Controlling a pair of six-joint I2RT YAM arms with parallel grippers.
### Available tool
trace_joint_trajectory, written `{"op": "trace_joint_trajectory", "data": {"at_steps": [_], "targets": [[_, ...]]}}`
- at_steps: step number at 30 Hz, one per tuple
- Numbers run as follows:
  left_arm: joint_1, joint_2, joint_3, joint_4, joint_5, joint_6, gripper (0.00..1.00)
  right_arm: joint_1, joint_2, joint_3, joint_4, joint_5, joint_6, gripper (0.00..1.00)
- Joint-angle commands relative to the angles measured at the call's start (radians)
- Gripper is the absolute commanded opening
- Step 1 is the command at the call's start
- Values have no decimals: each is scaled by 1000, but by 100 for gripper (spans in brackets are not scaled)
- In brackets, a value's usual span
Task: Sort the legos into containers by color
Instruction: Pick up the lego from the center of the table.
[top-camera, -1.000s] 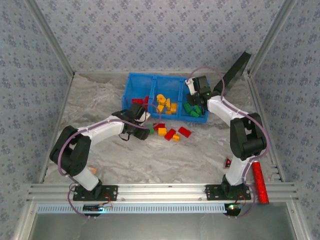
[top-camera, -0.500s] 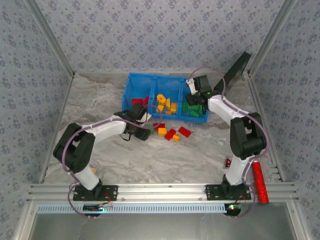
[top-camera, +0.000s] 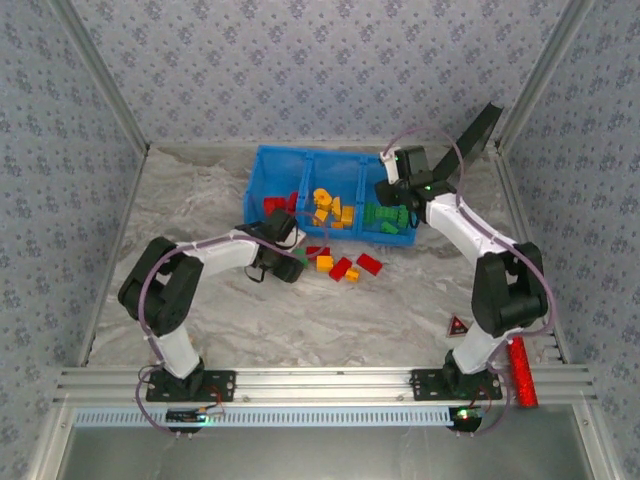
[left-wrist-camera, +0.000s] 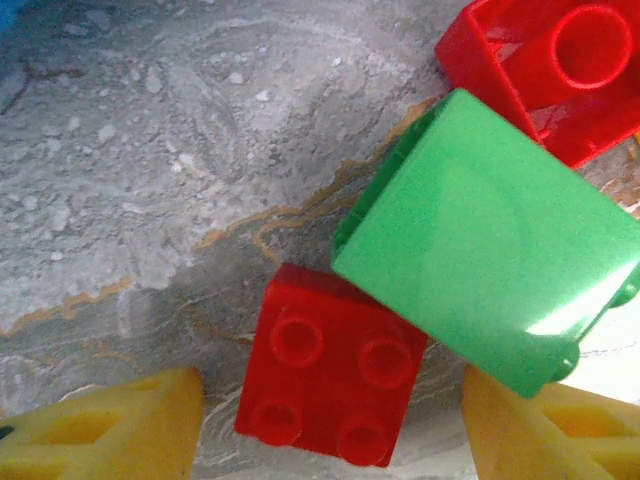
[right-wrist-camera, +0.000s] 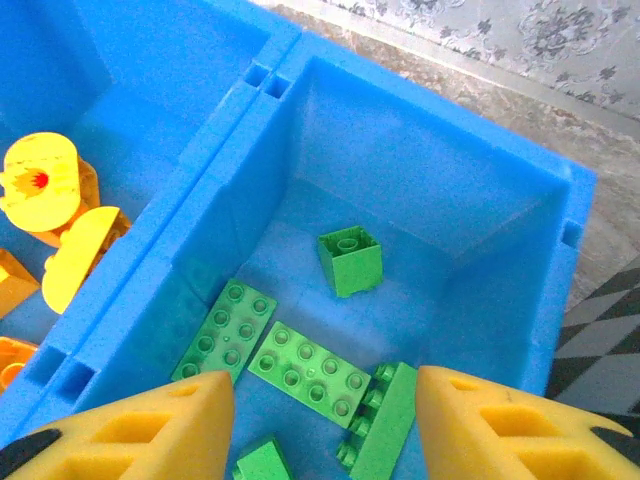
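Green brick (left-wrist-camera: 490, 265) lies smooth face up on the marbled table (left-wrist-camera: 150, 150), a red four-stud brick (left-wrist-camera: 330, 365) right against its lower-left edge. Up at its top-right, a second red brick (left-wrist-camera: 555, 65) shows its hollow side. The left gripper (left-wrist-camera: 335, 445) has a yellow finger either side of the four-stud brick, clear of it.

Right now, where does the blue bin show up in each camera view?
Top external: the blue bin sits upper centre.
Left wrist: a blue sliver in the top-left corner, likely its wall.
Right wrist: its right compartment, below the right end effector.
Shared landmark: the green legos in that compartment.
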Motion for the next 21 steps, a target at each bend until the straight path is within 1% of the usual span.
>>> {"op": "trace_joint_trajectory", "data": {"at_steps": [1, 10, 13, 15, 19, 21], "targets": [[6, 26, 36, 20, 32, 20, 69, -4, -42, -27, -36, -10, 26, 52], [9, 58, 45, 45, 48, 36, 67, -3, -54, -58, -38, -10, 51, 53], [8, 76, 50, 43, 64, 41, 62, -4, -54, -60, -40, -13, 54, 54], [9, 84, 52, 40, 70, 39, 57, -4, -57, -59, -44, -15, 54, 54], [9, 88, 48, 32, 65, 29, 53, 0, -69, -58, -51, -13, 52, 54], [9, 89, 41, 32, 71, 21, 49, 1, -83, -60, -54, -10, 52, 54]]}}
